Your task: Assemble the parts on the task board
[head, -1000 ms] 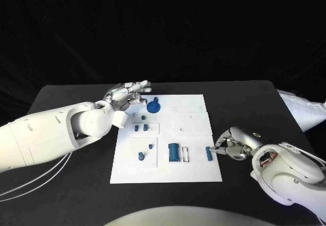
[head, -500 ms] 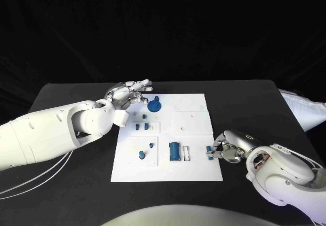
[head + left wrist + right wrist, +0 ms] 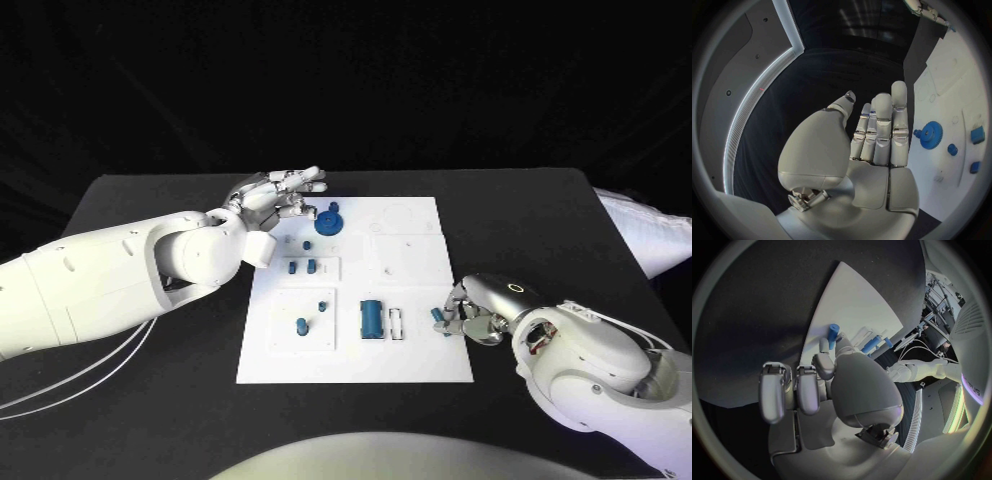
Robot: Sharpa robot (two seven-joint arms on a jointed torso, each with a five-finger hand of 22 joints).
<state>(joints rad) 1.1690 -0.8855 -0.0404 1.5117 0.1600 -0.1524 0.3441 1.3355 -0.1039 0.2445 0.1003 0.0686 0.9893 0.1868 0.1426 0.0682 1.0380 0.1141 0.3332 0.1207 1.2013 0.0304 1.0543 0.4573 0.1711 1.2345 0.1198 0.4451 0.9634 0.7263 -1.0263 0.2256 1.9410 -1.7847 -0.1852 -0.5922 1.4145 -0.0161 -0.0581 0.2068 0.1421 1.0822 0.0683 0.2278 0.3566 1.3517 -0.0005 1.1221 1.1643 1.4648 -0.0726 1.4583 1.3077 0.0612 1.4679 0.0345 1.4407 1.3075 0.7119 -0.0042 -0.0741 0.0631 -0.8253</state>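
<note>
Nearest us, our right hand pinches a small blue peg at the right edge of the white task board on the black bench, while farther off our left hand hovers with fingers straight and apart, holding nothing, beside the blue gear.

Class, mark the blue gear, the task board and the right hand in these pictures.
Blue gear (image 3: pixel 327 223), head view, on its toothed disc.
Task board (image 3: pixel 404 360), head view, on a bare near part.
Right hand (image 3: pixel 469 318), head view, middle of the hand.
</note>
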